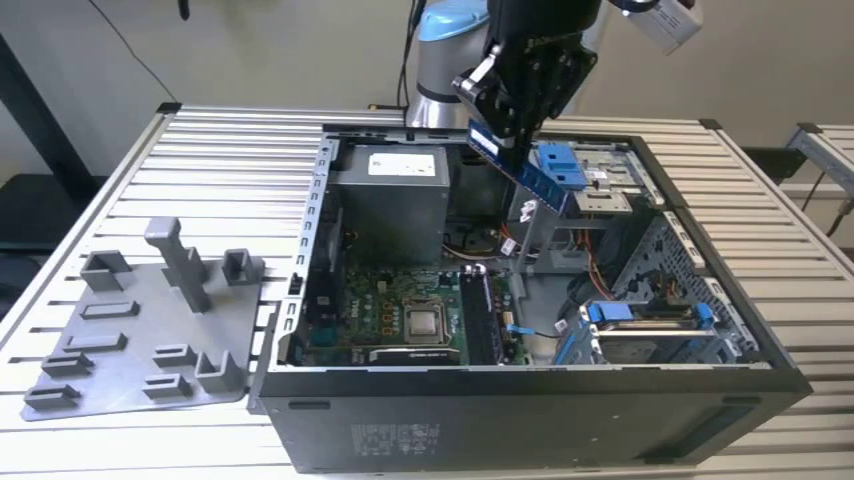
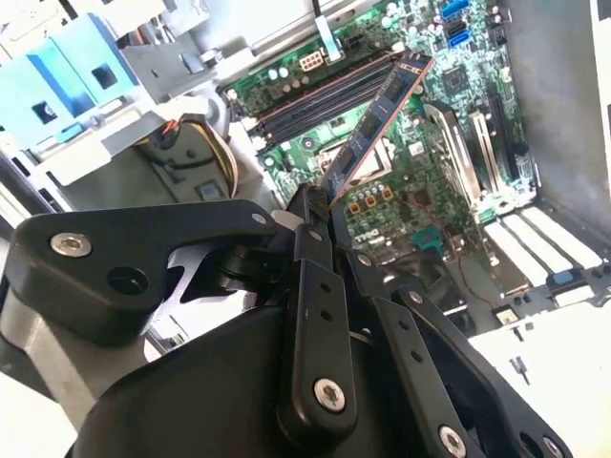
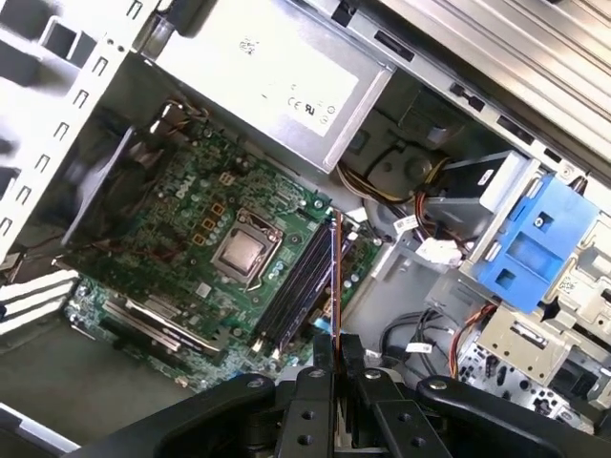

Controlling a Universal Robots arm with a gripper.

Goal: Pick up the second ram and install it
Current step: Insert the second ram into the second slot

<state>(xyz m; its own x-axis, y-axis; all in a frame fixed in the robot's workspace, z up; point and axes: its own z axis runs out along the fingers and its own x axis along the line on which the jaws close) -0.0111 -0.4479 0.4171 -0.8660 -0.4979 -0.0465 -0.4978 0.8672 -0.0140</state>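
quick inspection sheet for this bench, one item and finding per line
surface: slatted metal table, carrying an open black computer case
job's things: second ram, a long thin dark blue memory stick, held tilted above the green circuit board, not seated in its long black slots
clutter: grey plastic fixture plate with upright posts beside the case, on the exterior view's left
grippers: black gripper shut on the second ram's middle
cables: orange and black wires by the blue plastic drive bracket
surroundings: pale wall
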